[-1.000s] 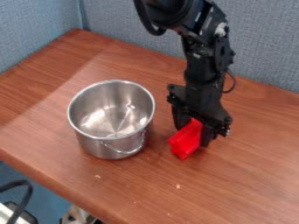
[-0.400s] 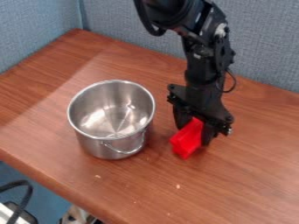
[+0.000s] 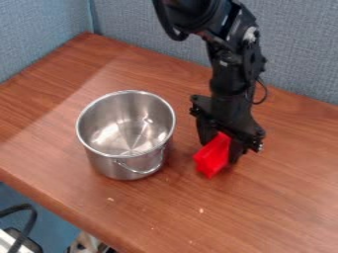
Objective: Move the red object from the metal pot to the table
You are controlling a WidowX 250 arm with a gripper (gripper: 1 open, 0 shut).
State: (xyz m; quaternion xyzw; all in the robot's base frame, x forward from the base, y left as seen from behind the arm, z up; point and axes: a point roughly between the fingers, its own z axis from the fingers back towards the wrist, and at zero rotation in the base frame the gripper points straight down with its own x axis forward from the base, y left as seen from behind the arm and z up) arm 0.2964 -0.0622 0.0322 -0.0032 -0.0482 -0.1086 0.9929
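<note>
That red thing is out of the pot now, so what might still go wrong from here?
The red object stands on the table between the fingers of the gripper. If the arm lifts off crooked, a finger may catch the block and tip it over. It also sits near the metal pot, so a sideways swing might knock the pot.

My claw (image 3: 222, 144) hides the red object's (image 3: 211, 161) top (grip unclear); my arm's upper part runs off-frame.

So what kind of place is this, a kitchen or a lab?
Probably a lab or office test bench: a robot arm stands on a wooden table, a blue partition wall behind, with only a metal pot and red block.
</note>
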